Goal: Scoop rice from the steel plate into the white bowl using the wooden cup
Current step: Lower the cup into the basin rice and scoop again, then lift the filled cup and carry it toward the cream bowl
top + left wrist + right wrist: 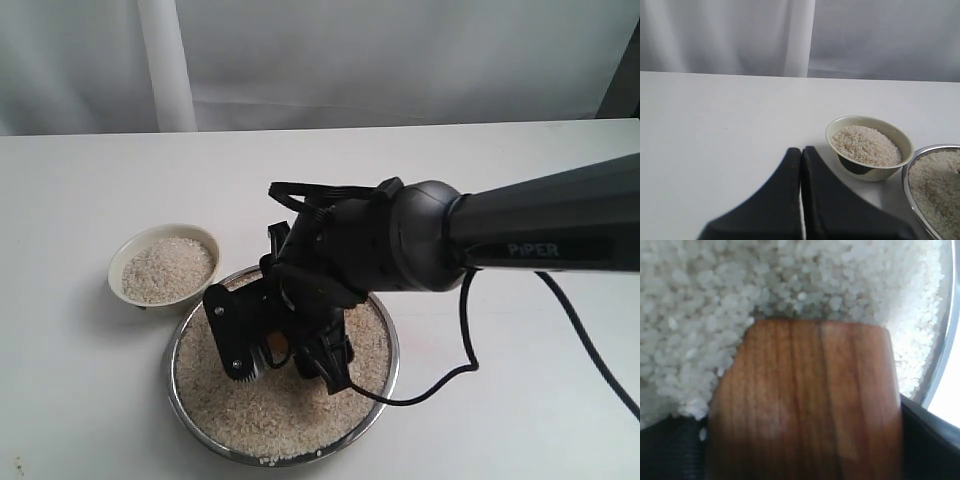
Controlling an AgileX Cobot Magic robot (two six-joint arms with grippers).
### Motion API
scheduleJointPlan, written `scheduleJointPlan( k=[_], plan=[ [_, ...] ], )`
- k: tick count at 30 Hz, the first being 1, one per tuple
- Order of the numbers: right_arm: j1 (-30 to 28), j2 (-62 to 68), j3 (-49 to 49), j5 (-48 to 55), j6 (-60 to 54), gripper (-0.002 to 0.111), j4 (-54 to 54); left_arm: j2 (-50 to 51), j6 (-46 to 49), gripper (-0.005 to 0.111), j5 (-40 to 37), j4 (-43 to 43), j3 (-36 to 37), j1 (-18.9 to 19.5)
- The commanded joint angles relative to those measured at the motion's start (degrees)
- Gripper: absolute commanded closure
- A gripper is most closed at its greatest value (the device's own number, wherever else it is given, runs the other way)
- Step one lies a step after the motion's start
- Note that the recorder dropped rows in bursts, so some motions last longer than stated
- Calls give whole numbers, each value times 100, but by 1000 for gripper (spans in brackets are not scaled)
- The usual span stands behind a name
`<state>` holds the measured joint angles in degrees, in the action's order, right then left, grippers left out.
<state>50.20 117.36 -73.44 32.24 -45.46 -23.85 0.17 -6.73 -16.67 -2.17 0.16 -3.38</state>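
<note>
The steel plate (384,385) lies near the table's front, filled with rice (270,410). Over it my right gripper (285,350) is shut on the wooden cup (805,400), whose far end is pushed into the rice (700,305); in the exterior view only a brown sliver of the cup (274,347) shows between the black fingers. The white bowl (128,252) stands just left of the plate, holding a heap of rice. My left gripper (801,152) is shut and empty, over bare table left of the bowl (870,165); the exterior view does not show it.
A black cable (450,370) loops from the right arm down onto the table right of the plate. White curtain hangs behind the table's far edge (300,125). The plate's rim (907,190) nearly touches the bowl.
</note>
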Motion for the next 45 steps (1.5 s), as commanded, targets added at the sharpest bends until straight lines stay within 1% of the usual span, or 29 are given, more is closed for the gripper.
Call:
scheduleJointPlan(
  k=[1, 5, 11, 16, 18, 24, 26, 29, 34, 41, 45],
  plan=[
    [-150, 9, 194, -246, -78, 108, 401, -17, -26, 107, 31, 27, -16, -24],
    [-263, -76, 382, -868, -78, 108, 674, -17, -37, 107, 31, 27, -16, -24],
    [-486, -316, 976, -2027, -78, 108, 1030, -17, -37, 107, 31, 27, -16, -24],
    [-525, -315, 1276, -2759, -78, 108, 1254, -17, -37, 107, 31, 27, -16, -24],
    [-525, -315, 1435, -3224, -63, 108, 1395, -17, -24, 107, 31, 27, -16, -24],
    [-560, -315, 1913, -4460, 135, 108, 1419, -17, -24, 107, 31, 27, -16, -24],
    [-560, -315, 2004, -4800, 414, 108, 1419, -17, -37, 107, 31, 27, -16, -24],
    [-560, -315, 2181, -5382, 526, 108, 1441, -17, -37, 107, 31, 27, -16, -24],
    [-560, -315, 2328, -5735, 702, 108, 1443, -17, -27, 107, 31, 27, -16, -24],
    [-560, -315, 2640, -6799, 841, 108, 1599, -17, -27, 107, 31, 27, -16, -24],
    [-560, -315, 2781, -7082, 841, 108, 1637, -17, -27, 107, 31, 27, -16, -24]
  ],
)
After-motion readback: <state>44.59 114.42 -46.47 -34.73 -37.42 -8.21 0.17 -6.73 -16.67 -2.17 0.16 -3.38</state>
